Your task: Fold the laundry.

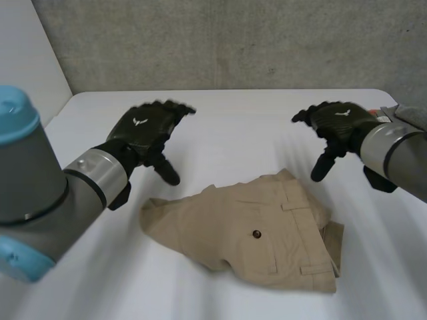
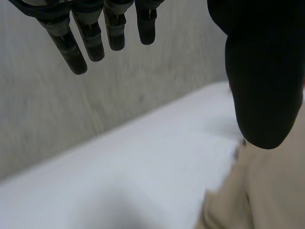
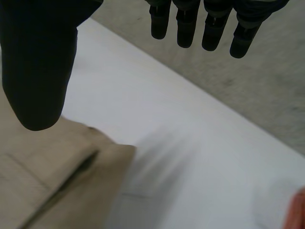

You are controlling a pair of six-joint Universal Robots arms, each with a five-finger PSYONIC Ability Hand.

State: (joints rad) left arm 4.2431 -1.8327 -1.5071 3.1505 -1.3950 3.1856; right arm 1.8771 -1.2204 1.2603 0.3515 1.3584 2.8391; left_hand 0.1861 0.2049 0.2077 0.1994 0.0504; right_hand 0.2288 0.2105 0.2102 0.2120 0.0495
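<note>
A pair of tan trousers (image 1: 267, 230) lies folded on the white table (image 1: 220, 127), waistband and back pocket button facing up. My left hand (image 1: 143, 130) hovers above the table behind the trousers' left end, fingers (image 2: 95, 40) straight and thumb spread, holding nothing. My right hand (image 1: 333, 123) hovers behind the trousers' right end, also open and empty, its fingers (image 3: 186, 28) extended. The left wrist view has tan cloth (image 2: 257, 191) under the thumb. In the right wrist view the waistband (image 3: 52, 167) lies beneath the thumb.
A grey concrete wall (image 1: 220, 40) rises behind the table's far edge. A red object (image 3: 296, 212) and some grey cloth (image 1: 410, 115) sit at the far right of the table, near my right arm.
</note>
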